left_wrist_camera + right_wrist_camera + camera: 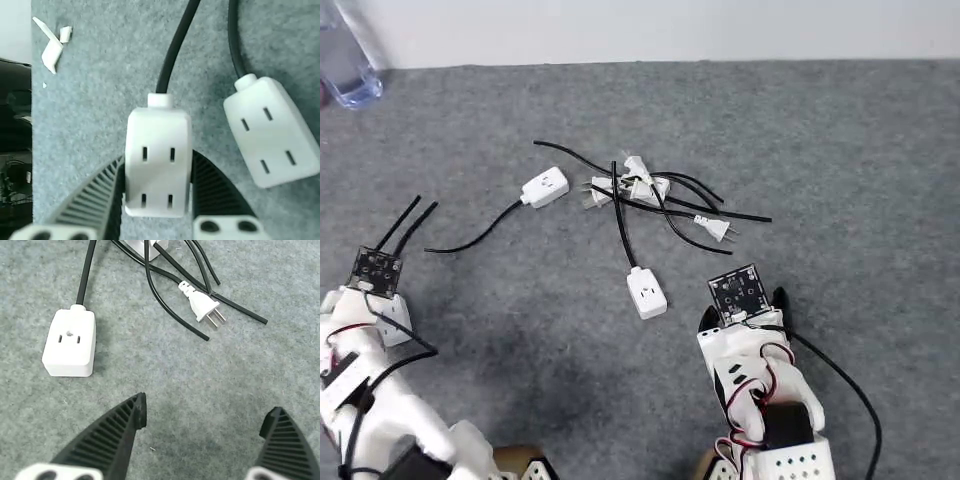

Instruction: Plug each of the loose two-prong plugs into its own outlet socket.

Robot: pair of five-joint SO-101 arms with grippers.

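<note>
Robot at the sockets: the left gripper (157,165) clamps a white outlet block (157,135) between its ridged fingers (95,195). The slots face up and the black cord (175,45) runs away from the fingertips. A second outlet block (272,135) lies just beside one finger, not touching it. The right gripper (207,407) hangs spread wide with nothing between its fingers. Ahead of one fingertip sits a single outlet (70,342). Farther out, among tangled cords, lies a loose plug (202,302) with its prongs angled back toward the other finger. The step likely calls for the left gripper to open and let go of its outlet block, while the right arm stays still. No brand or lettering is legible on any plug or socket.
</note>
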